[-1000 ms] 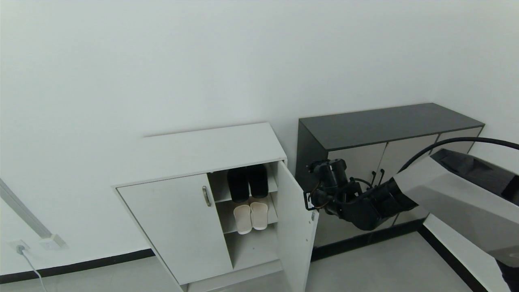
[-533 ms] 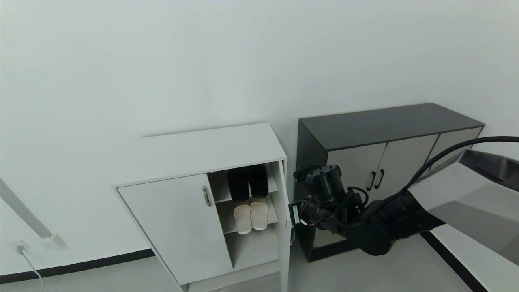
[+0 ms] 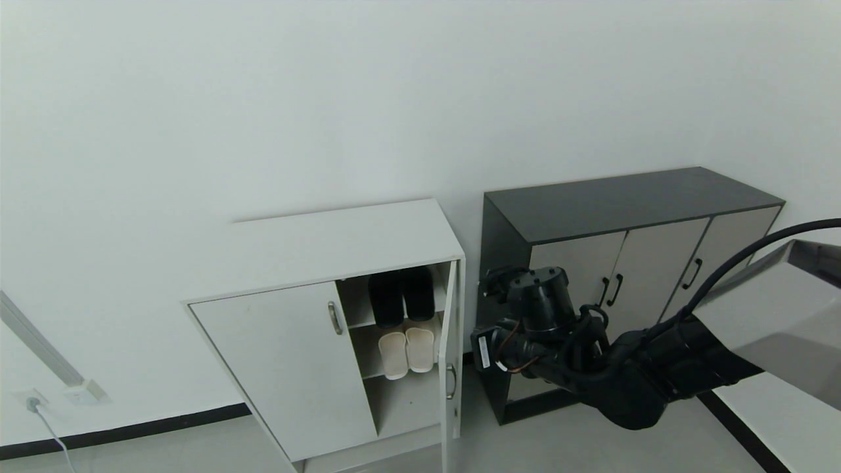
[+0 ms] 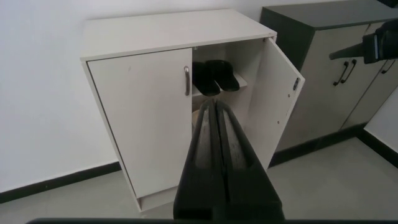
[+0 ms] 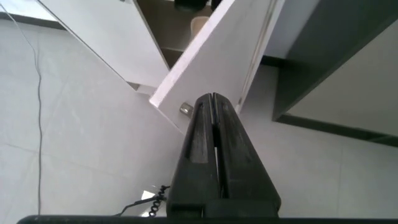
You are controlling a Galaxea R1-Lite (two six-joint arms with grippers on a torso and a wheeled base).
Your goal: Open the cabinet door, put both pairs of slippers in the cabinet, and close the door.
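The white cabinet [image 3: 341,243] stands with its right door [image 3: 449,341] partly open. The black slippers [image 3: 401,295] sit side by side on the upper shelf, and the cream slippers [image 3: 407,351] on the shelf below. The right gripper [image 5: 213,99], pressed together, points at the door's outer face near the handle [image 5: 184,109]; whether it touches the door I cannot tell. The left gripper [image 4: 216,104], also pressed together, hangs apart from the cabinet, facing its front.
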